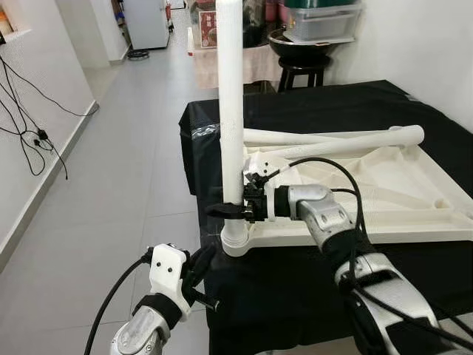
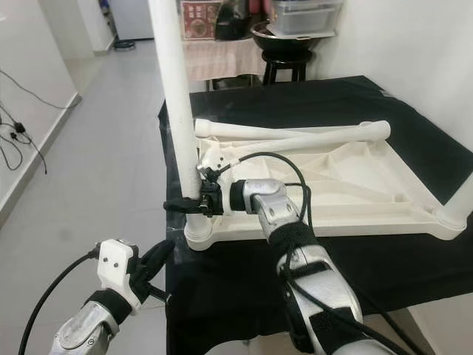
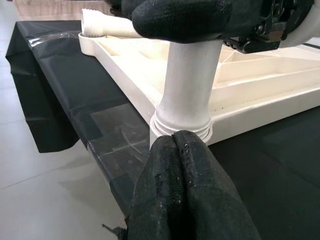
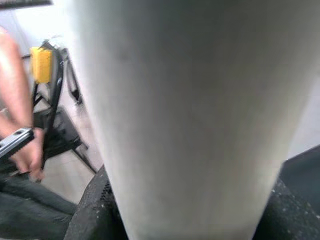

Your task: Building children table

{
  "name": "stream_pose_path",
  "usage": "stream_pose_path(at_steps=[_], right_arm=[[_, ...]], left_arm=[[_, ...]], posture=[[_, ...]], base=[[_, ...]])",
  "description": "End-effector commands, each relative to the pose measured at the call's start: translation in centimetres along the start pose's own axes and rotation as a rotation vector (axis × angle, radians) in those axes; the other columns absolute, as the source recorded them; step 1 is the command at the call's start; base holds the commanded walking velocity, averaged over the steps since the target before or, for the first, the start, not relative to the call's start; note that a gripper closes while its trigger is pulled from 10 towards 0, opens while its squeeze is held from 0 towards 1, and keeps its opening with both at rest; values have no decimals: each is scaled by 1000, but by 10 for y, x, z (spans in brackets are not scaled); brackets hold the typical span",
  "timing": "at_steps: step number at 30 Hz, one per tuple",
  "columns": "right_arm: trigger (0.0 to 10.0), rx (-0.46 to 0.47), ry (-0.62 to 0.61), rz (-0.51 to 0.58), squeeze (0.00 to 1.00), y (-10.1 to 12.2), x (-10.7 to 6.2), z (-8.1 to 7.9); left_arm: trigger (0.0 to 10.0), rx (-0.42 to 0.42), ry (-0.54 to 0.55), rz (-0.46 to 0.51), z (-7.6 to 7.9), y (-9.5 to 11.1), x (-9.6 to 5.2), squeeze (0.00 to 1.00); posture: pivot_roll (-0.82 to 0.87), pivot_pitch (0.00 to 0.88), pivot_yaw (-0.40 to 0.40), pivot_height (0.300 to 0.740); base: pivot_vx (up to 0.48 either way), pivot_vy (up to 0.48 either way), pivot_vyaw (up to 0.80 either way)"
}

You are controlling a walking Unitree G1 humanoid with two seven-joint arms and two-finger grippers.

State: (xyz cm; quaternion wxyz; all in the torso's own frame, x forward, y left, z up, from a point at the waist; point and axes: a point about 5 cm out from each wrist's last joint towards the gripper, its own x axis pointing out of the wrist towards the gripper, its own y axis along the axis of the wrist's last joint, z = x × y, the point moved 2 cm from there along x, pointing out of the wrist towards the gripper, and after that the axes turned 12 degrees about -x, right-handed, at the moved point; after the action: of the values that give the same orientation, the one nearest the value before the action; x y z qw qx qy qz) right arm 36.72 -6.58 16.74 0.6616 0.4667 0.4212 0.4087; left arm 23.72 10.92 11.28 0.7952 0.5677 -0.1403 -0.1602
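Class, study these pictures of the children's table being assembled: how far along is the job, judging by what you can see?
Done: one white leg already stands in the near right corner of the upturned tabletop.
In hand: the right hand grips the upright leg seated in the near left corner socket; the left hand hangs beside the table edge, shut and empty.
Left: two loose legs lie across the tabletop, not yet fitted.

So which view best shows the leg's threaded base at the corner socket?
Left wrist view: the threaded base sits close and sharp above the socket. Both eye views show it small, below the right tool. The right wrist view shows the blurred shaft.
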Motion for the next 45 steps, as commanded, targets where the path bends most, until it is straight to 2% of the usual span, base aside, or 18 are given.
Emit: stream_pose_path(at_steps=[1, 2, 3, 4, 6, 11, 12, 18, 19, 20, 21, 27, 29, 30, 33, 40, 41, 45], right_arm=[[0, 43, 7, -32, 0, -10, 3, -6], [0, 159, -425, 14, 0, -15, 5, 9], [0, 159, -425, 14, 0, -15, 5, 9], [0, 151, -541, -28, 0, -22, 6, -9], [0, 198, -636, -84, 0, -35, 2, -18], [0, 206, -645, -128, 0, -44, 4, -29], [0, 157, -567, -139, 0, -43, 10, -39], [157, 155, -521, -145, 0, -44, 13, -42], [10000, 147, -462, -135, 0, -40, 15, -43], [10000, 147, -462, -135, 0, -40, 15, -43], [10000, 120, -350, -106, 1000, -34, 20, -47], [10000, -11, -59, -19, 1000, -8, 20, -36], [10000, -11, -59, -19, 1000, -8, 20, -36], [10000, -52, -12, -26, 0, -6, 18, -34], [10000, -63, 111, -53, 0, -5, 14, -27], [9725, -16, 201, -40, 0, 2, 17, -19], [1451, 7, 201, -41, 0, 3, 19, -17], [1451, 7, 201, -41, 0, 3, 19, -17]], left_arm=[[10000, 0, 7, -2, -1, 0, -1, 0], [10000, 2, 10, 1, -1, 1, -3, 0], [10000, 2, 10, 1, -1, 1, -3, 0], [10000, -1, 5, -4, -3, 1, -4, 0], [10000, -3, 5, -2, -3, 2, -4, 0], [10000, -7, -1, -5, -3, 2, -4, 0], [10000, -5, 2, -3, -3, 2, -4, 0], [10000, -1, 18, 8, -4, 2, -5, 0], [10000, -6, 18, 8, -4, 2, -4, 0], [10000, -6, 18, 8, -4, 2, -4, 0], [10000, -11, 14, 5, -3, 1, -3, 0], [10000, -14, 7, -2, -3, 0, -2, 0], [10000, -14, 7, -2, -3, 0, -2, 0], [10000, -14, 8, -2, -3, -1, -2, 0], [10000, -13, 8, -3, -3, -1, -2, 0], [10000, -14, 10, -5, -3, -3, -2, 0], [10000, -15, 10, -6, -2, -3, -2, 0], [10000, -15, 10, -6, -2, -3, -2, 0]], posture=[[12, 36, 8, 740], [-2, 50, 10, 740], [-2, 50, 10, 740], [-21, 74, 21, 740], [-42, 45, 26, 740], [5, 60, 5, 740], [-15, 53, 13, 740], [-6, 53, 12, 740], [-6, 49, 11, 740], [-6, 49, 11, 740], [-6, 42, 17, 740], [11, 27, 15, 740], [11, 27, 15, 740], [11, 27, 15, 740], [19, 20, 11, 740], [30, 11, 10, 740], [32, 12, 11, 740], [32, 12, 11, 740]], base=[[0, 0, 0], [0, 0, 0], [0, 0, 0], [0, 0, 0], [0, 0, 0], [0, 0, 0], [0, 0, 0], [0, 0, 0], [0, 0, 0], [0, 0, 0], [0, 0, 0], [0, 0, 0], [0, 0, 0], [0, 0, 0], [0, 0, 0], [0, 0, 0], [0, 0, 0], [0, 0, 0]])
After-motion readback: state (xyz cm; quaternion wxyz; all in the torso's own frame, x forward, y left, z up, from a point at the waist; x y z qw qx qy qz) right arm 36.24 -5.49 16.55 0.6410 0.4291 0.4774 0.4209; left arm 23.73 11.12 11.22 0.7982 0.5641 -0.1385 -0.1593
